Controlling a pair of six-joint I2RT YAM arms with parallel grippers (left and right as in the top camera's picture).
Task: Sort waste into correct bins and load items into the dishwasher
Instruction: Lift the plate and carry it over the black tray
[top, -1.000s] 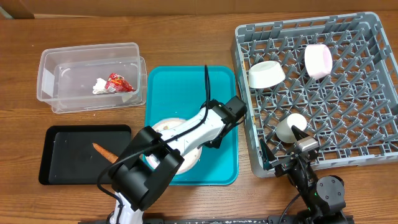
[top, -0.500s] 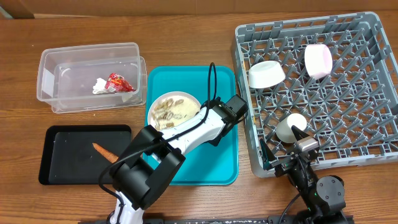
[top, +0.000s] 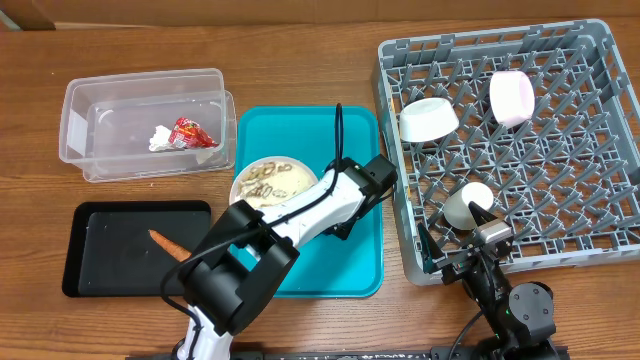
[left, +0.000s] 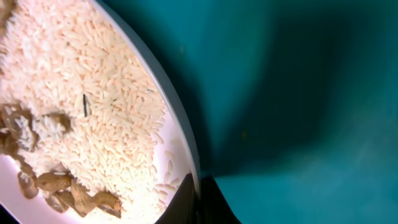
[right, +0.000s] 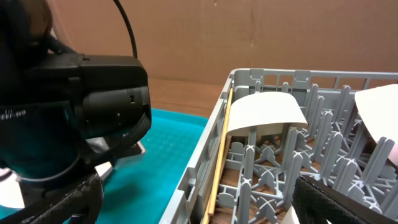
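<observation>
Your left claw (left: 194, 199) is clenched on the rim of the white plate (top: 268, 182). It keeps the plate about level at the teal tray (top: 350, 270), resting or just lifted, you cannot tell, so the rice and beige scraps (left: 68, 196) do not spill. They probably belong in the black tray (top: 110, 250) with the carrot piece (top: 165, 243) before the plate goes to the grey rack (top: 560, 200). Your right claw (top: 455, 260) waits released at the rack's corner, beside the chopsticks (right: 221, 149), clear of the left arm.
</observation>
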